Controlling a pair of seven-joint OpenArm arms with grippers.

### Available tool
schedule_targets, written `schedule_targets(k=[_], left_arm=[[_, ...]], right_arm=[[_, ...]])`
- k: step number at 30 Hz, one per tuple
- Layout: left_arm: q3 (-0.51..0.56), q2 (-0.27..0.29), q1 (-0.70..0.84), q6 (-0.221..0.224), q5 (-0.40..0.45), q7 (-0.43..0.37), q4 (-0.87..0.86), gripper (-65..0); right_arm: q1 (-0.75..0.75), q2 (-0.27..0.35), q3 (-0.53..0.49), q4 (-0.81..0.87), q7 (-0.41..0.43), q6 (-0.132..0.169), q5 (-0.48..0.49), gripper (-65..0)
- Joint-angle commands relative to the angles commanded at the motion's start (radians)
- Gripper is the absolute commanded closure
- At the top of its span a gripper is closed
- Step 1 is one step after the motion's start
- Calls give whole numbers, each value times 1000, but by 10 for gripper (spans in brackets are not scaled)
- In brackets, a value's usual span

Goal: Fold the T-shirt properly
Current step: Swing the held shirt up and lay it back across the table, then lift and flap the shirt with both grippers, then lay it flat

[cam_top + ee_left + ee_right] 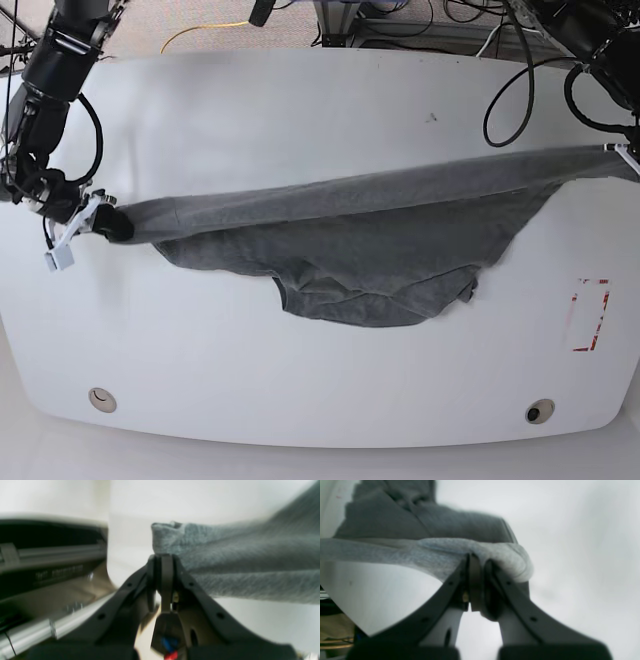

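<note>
Two grippers held the T-shirt (370, 250) stretched across the white table (300, 380), one at each end of a taut top edge. Taking the table's middle as the dial, the right gripper (100, 222) sat at about nine o'clock and the left gripper (622, 152) at about three o'clock, slightly higher in the base view. Between them the edge ran as a nearly straight band, while the rest of the grey cloth sagged below it toward six o'clock and lay rumpled on the table.

Seen from the left wrist camera, the left gripper (163, 557) had its fingers pressed together on a bunched corner of the fabric (225, 562), which streamed away toward three o'clock in that view. From the right wrist camera, the right gripper (476, 560) likewise pinched a rolled lip of cloth (460, 552), the darker body of the shirt lying beyond it.

Pulling the two ends well apart probably served to draw out slack and straighten one line of the garment before it was laid flat. The lower bulk was still creased and uneven, so the folding itself seemed hardly begun. Both wrist views were blurred, so which corners were gripped could not be told.
</note>
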Motion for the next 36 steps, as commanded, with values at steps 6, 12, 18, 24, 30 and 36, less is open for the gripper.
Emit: schedule_targets(k=[6,12,18,24,30,36], left_arm=[[3,38,123,0,6,-121,-2,0],[5,43,143,0,8,-121,-15,0],[5,38,150,0,6,-121,-51,0],[3,37,155,0,6,-121,-49,0],[-2,35,180,0,5,-123,-44,0],[-2,41,103,0,0,-123,2,0]], right_arm=[[-135,-41,18,26,6,0,-2,0],[-199,-61,18,29,8,0,0,0],[-207,-66,18,29,20,0,0,0],[-204,-61,18,29,20,0,0,0],[-210,-64,18,52,20,0,0,0],[-201,-81,17,124,20,0,0,0]])
